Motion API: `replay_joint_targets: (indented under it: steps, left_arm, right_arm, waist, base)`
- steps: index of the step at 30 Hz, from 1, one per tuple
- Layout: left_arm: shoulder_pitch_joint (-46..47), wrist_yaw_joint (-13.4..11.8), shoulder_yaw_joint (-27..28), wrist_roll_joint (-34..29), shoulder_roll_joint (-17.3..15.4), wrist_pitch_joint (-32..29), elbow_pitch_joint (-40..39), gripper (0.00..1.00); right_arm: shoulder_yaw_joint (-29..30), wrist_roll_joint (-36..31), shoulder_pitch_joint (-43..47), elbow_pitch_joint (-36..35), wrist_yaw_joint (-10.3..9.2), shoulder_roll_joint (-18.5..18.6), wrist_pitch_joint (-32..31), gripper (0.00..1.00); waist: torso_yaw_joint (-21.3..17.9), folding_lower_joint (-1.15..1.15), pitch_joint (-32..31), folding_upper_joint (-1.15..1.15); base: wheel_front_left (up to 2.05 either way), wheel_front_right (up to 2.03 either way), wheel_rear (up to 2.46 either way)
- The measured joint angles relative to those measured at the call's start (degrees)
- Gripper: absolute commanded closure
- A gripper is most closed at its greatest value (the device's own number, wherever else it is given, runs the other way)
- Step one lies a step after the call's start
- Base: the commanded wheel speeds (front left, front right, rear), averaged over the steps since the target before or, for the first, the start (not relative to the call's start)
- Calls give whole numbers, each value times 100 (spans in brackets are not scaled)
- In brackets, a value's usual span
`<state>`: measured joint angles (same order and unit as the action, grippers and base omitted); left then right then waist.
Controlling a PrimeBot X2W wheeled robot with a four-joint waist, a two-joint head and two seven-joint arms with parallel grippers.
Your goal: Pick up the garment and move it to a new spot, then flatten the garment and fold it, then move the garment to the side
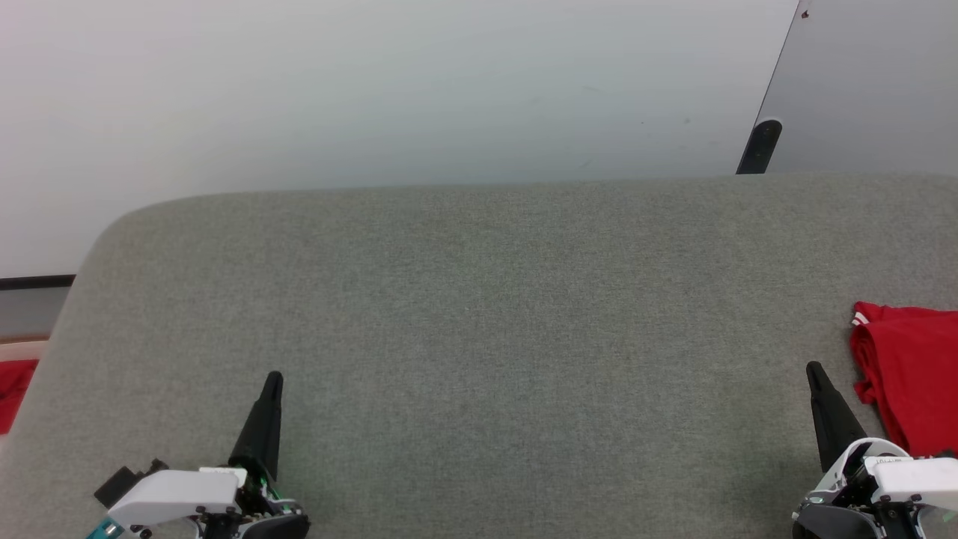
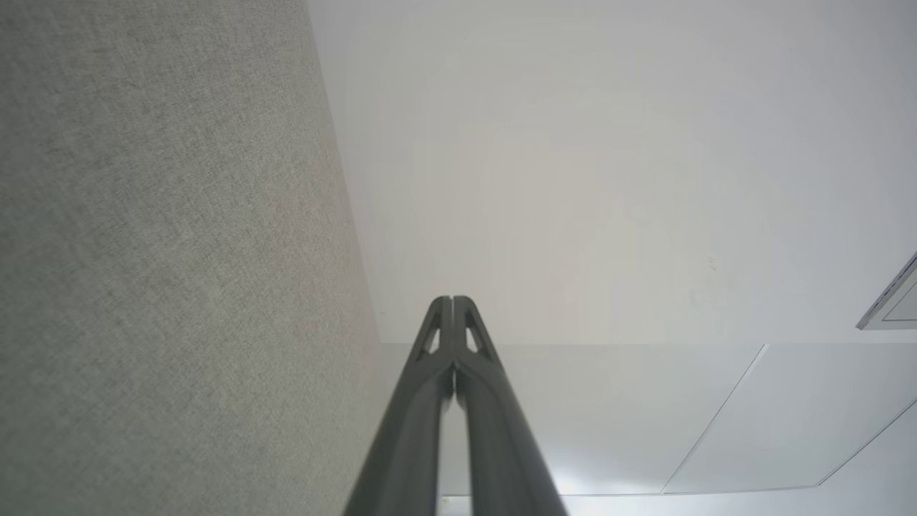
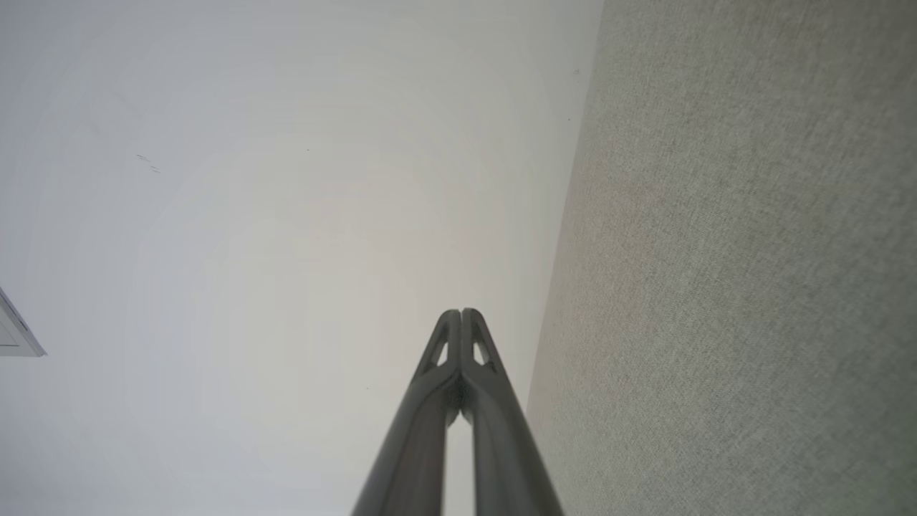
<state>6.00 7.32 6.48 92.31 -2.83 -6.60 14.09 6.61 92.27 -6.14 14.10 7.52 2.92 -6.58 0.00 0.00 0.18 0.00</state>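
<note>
The garment (image 1: 909,374) is a red bundle with a bit of white striped trim at its upper left corner. It lies on the grey fabric table (image 1: 479,314) at the right edge of the head view, partly cut off by the frame. My right gripper (image 1: 812,368) is shut and empty, its tip just left of the garment and apart from it. My left gripper (image 1: 274,378) is shut and empty at the lower left, far from the garment. In the wrist views, the left gripper (image 2: 452,301) and right gripper (image 3: 460,313) both have their fingers pressed together, pointing past the table edge toward a pale wall.
A plain red cloth (image 1: 13,393) lies beyond the table's left edge, lower than its top. A white wall stands behind the table, with a dark post (image 1: 760,146) and a grey panel (image 1: 876,82) at the back right. The table's back left corner is rounded.
</note>
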Motion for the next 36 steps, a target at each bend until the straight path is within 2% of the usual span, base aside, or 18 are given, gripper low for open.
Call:
replay_joint_targets:
  steps: [36]
  left_arm:
    - [0, 0, 0, 0, 0, 0, 0, 100]
  right_arm:
    - [-1, 0, 0, 0, 0, -1, 1, 100]
  waist:
    - [0, 0, 0, 0]
  base:
    - [0, 0, 0]
